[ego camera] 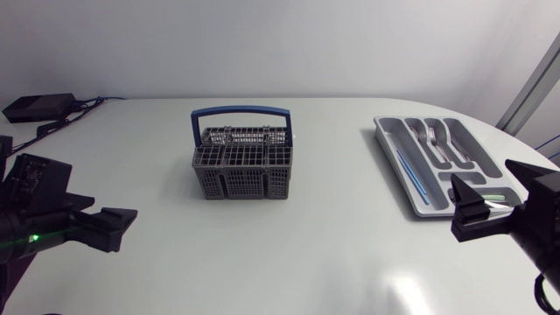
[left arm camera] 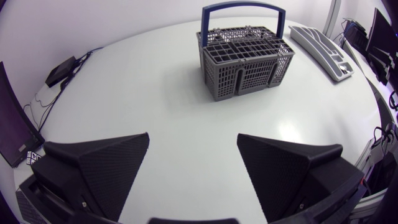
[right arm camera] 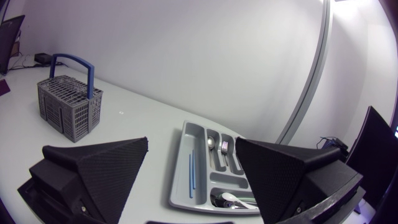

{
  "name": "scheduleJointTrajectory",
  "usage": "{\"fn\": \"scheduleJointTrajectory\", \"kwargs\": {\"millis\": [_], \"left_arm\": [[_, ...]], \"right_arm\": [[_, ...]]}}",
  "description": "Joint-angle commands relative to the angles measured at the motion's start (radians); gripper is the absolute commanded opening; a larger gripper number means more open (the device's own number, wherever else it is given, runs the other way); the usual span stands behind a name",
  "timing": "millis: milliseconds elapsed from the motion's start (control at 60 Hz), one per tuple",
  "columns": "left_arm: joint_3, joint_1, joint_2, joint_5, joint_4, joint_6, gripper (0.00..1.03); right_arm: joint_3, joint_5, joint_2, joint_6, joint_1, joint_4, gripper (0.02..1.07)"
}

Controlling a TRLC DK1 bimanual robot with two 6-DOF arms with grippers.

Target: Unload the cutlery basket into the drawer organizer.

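Note:
The grey cutlery basket (ego camera: 242,164) with a blue handle stands upright mid-table; I cannot see cutlery in it. It shows ahead of my left gripper (left arm camera: 193,168) as the basket (left arm camera: 245,59). The grey drawer organizer (ego camera: 395,144) lies at the right, holding forks (ego camera: 433,138), spoons and two thin blue rods (ego camera: 411,175). My left gripper (ego camera: 118,226) hovers well above the table at the front left, open and empty, far from the basket. My right gripper (ego camera: 465,210) hovers at the organizer's near end, open and empty; the organizer (right arm camera: 180,186) lies just ahead of this gripper (right arm camera: 193,174), and the basket (right arm camera: 68,102) stands far beyond it.
A black box (ego camera: 35,107) with cables lies at the table's far left corner, also seen as the box (left arm camera: 62,70) ahead of the left gripper and off to one side. Bare white tabletop lies between basket and organizer and in front of the basket.

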Motion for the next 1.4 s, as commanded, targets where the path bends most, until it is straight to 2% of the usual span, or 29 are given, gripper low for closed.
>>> {"fn": "scheduleJointTrajectory", "kwargs": {"millis": [0,233,450,567,1383], "left_arm": [[-0.046,0.023,-0.036,-0.007,0.019,0.041,0.99],[-0.076,0.048,-0.103,-0.006,0.043,0.053,0.99],[-0.1,0.075,-0.149,-0.006,0.115,0.073,0.99],[-0.143,0.089,-0.167,-0.006,0.189,0.093,0.99],[-0.545,0.186,-0.569,0.058,0.61,-0.064,0.99]], "right_arm": [[-0.052,-0.007,-0.044,0.077,-0.01,0.019,1.03],[-0.157,-0.022,-0.163,0.195,-0.02,0.049,1.03],[-0.252,-0.036,-0.271,0.301,-0.029,0.075,1.03],[-0.265,-0.038,-0.286,0.316,-0.03,0.079,1.03],[-0.265,-0.038,-0.286,0.316,-0.03,0.079,1.03]]}}
